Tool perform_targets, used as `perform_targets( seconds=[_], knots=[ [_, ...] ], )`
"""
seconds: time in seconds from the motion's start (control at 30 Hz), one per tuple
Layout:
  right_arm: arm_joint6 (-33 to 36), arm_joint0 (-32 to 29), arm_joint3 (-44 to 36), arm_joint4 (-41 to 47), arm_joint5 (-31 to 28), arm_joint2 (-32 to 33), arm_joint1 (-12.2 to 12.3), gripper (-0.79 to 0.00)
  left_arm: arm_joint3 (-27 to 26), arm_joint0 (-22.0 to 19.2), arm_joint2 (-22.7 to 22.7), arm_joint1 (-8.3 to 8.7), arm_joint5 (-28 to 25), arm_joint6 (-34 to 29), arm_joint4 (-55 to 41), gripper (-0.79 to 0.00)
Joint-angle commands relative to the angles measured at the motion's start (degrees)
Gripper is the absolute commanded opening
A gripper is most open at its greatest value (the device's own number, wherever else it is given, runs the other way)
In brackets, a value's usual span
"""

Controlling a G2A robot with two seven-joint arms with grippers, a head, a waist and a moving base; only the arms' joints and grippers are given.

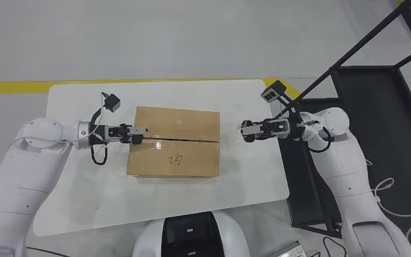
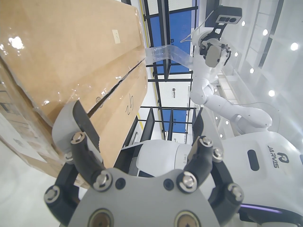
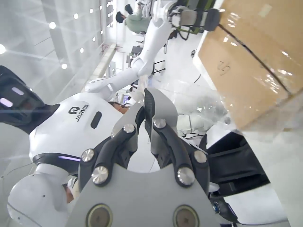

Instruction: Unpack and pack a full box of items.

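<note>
1. Top view: closed box (image 1: 173, 151) mid-tabletop (image 1: 247, 186).
2. Left gripper (image 1: 141, 131) at its left end, jaws wide open, holding nothing.
3. Right gripper (image 1: 244, 129) jaws pinched on clear tape strip (image 2: 165, 53) off box's right edge.

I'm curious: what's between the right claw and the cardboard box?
A strip of clear tape joins cardboard box and right claw, shown in left wrist view.

Top camera looks down, wrist cameras face each other, all share box (image 1: 192, 122).
</note>
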Motion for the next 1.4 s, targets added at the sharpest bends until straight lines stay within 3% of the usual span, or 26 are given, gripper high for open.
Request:
perform_targets(
  seconds=[0.0, 0.23, 0.57, 0.87, 1.13, 1.37],
  knots=[
    [0.0, 2.67, 1.48, 1.78, -0.11, -3.22, -0.41, -0.785, -0.42, 0.43, -0.36, 0.11, 0.08, 0.17, 0.1, 0.0],
    [-0.1, 9.77, 8.06, 8.03, -0.61, -12.68, -2.93, -0.785, -1.56, 1.42, -1.26, 0.36, 0.68, 0.6, 0.51, 0.0],
    [-1.63, 15.02, 13.75, 13.38, -3.6, -22.43, -6.9, -0.785, -1.79, 1.37, -1.27, 0.29, 1.41, 0.06, 0.62, 0.0],
    [-1.27, 17.89, 17.42, 16.78, -6.55, -24.97, -9.17, -0.785, -0.36, 0.64, -0.79, 0.02, 1.97, -0.41, 0.4, 0.0],
    [-1.84, 17.09, 15.49, 17.81, -7.12, -23.62, -9.84, -0.785, 0.52, 0.54, -0.68, -0.13, 2.31, -0.46, 0.15, 0.0],
    [-4.39, 18.5, 19.44, 16.19, -9.67, -27.7, -12.14, -0.785, 0.57, 0.47, -0.84, -0.2, 2.0, -0.82, -0.26, 0.0]
  ],
)
